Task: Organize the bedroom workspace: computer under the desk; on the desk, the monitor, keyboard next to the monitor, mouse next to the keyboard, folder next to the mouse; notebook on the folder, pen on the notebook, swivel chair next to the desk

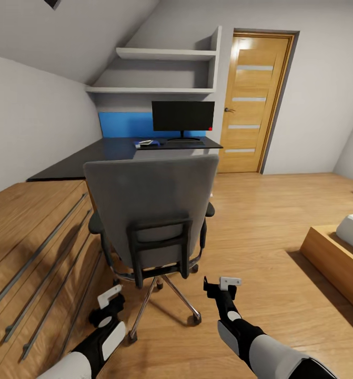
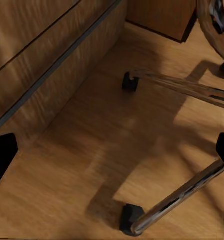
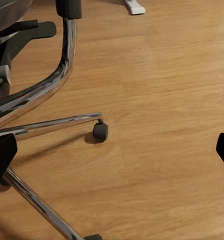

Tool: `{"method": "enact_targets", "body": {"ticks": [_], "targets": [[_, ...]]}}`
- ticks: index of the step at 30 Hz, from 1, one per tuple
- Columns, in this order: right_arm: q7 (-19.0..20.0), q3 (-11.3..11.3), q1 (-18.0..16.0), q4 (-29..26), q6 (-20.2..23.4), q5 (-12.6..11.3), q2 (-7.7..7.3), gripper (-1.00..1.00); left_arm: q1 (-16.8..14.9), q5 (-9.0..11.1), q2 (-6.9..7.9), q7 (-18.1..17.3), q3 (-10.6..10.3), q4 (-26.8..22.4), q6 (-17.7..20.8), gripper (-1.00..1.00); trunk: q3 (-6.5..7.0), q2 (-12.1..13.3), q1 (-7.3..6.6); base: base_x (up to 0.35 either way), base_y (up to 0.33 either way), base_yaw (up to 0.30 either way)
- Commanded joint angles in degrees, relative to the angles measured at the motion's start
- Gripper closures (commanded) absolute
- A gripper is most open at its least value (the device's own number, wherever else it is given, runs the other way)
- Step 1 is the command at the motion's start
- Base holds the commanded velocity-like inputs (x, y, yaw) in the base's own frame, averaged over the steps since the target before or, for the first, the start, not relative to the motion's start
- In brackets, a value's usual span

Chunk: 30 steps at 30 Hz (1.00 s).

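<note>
Head view: chair (image 1: 155, 210) stands back-on to the robot, between it and the tabletop (image 1: 108, 152), with a wooden dresser (image 1: 34, 247) close on the left; monitor (image 1: 183, 117) and a small blue item, too small to identify, sit on the tabletop. Left gripper (image 1: 111, 298) and right gripper (image 1: 224, 285) hang low behind the chair, both spread wide, empty. Judgement: push evenly on the backrest, both sides; watch the casters (image 2: 130, 81) beside the dresser.

The long black-topped desk (image 1: 100, 152) carries the black widescreen monitor (image 1: 182, 116); the grey swivel chair (image 1: 154, 208) stands on the light wood floor (image 1: 260, 221).
</note>
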Motion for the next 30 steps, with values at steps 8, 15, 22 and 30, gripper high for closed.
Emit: {"method": "enact_targets", "body": {"ticks": [8, 15, 22, 30], "targets": [[-0.4, 0.7, 0.0, -0.1, -0.9, -0.2, 0.0, -1.0, 0.0, 0.4, 0.26, 0.7, 8.0, -4.1, -0.2, -1.0, -0.05, 0.0, -0.01, 0.0, 0.0, 0.0], [-0.4, 0.7, 0.0, 0.0, -1.9, -0.2, -0.02, -1.0, -0.1, 0.3, 0.41, 0.3, 9.3, -5.0, 0.4, -1.0, -0.05, 0.0, -0.01, 0.124, 0.039, 0.0], [-0.3, 0.8, 0.0, 0.0, -2.0, -0.2, -0.05, -1.0, 0.0, 0.4, 0.59, 0.3, 9.5, -5.0, 0.4, -1.0, -0.05, 0.0, -0.01, 0.161, 0.025, 0.0], [-0.3, 0.8, 0.0, 0.0, -2.0, -0.1, -0.03, -1.0, 0.0, 0.4, 0.73, 0.2, 9.4, -4.9, 0.4, -1.0, -0.05, 0.0, -0.01, 0.142, 0.037, 0.0]]}}
